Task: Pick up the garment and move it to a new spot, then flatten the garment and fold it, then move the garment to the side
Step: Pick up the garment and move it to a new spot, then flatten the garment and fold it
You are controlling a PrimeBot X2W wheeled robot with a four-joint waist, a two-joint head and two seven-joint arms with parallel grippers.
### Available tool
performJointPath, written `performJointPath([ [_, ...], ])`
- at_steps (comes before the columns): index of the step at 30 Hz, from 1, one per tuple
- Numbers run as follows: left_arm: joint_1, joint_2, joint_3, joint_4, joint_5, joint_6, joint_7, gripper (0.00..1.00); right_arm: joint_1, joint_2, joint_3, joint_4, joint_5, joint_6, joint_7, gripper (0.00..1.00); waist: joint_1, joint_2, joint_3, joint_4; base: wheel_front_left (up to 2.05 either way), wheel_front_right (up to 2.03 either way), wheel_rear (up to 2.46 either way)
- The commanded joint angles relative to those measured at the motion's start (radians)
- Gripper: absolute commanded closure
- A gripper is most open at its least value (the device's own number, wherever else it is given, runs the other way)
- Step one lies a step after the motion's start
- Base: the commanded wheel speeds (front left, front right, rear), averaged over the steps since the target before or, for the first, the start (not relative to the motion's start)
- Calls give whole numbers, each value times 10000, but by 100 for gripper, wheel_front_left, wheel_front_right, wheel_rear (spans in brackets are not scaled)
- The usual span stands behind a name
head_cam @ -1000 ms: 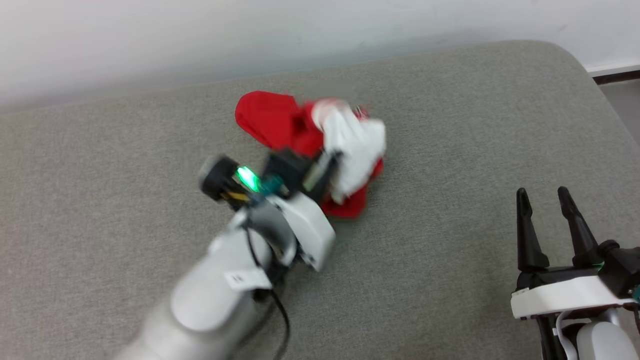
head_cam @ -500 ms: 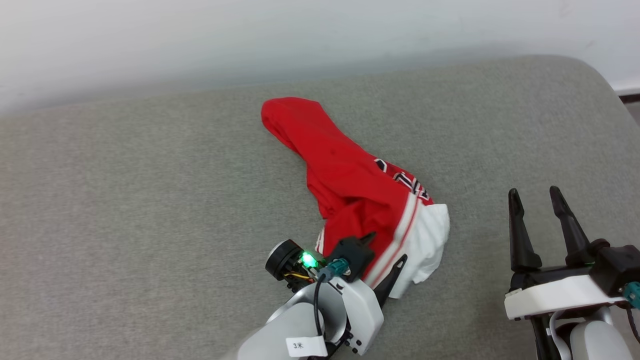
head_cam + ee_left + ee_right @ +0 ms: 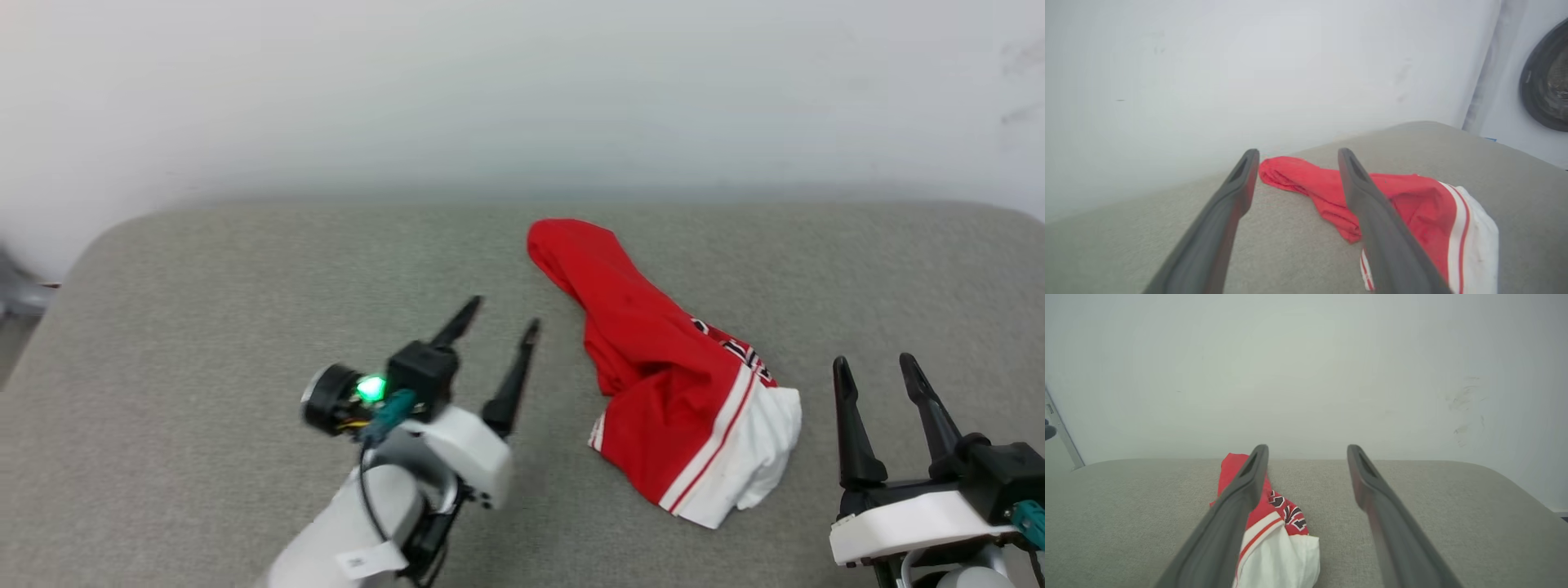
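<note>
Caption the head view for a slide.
Red garment lies bunched on grey surface between open left gripper and open right gripper.

I count one garment (image 3: 653, 367), red, with one white sleeve in view. My fingers are four in total: two left fingers (image 3: 509, 384) and two right fingers (image 3: 853, 433), all dark and long. There is one grey tabletop (image 3: 204, 327) with a cloth cover, one white wall (image 3: 490, 98) behind it, and one green light (image 3: 371, 388) on my left wrist.
</note>
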Motion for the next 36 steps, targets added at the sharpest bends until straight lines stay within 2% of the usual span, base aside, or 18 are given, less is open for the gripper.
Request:
performJointPath([
  [1, 409, 277, 316, -486, 124, 187, -65, 0, 152, 9, -3, -49, -113, -10, -20, 0, 1, 0, -293, 381, 0, 0, 0],
  [7, 2153, 921, 1657, -2438, 849, 555, -67, 0, 346, 8, 70, -158, -98, -10, -20, 0, 1, 0, -395, 551, 0, 0, 0],
  [11, 3447, 882, 2471, -3214, 1471, 629, -63, 0, 466, 8, 147, -198, 19, -10, -20, 0, 1, 0, -414, 511, 0, 0, 0],
  [20, 5123, 142, 3683, -3663, 2532, -4, -65, 0, 662, 8, 299, -179, 159, -10, -19, 0, 1, 0, -485, 418, 0, 0, 0],
  [27, 5401, -430, 4402, -3649, 3077, -521, -66, 0, 670, 8, 277, -160, 132, -10, -19, 0, 1, 0, -491, 354, 0, 0, 0],
  [34, 5383, -760, 4805, -3580, 3425, -908, -66, 0, 724, 8, 223, -113, -167, -10, -20, 0, 1, 0, -486, 373, 0, 0, 0],
  [36, 5352, -885, 4921, -3541, 3560, -1055, -66, 0, 814, 11, 325, 384, -318, -10, 66, 0, 1, 0, -485, 423, 0, 0, 0],
])
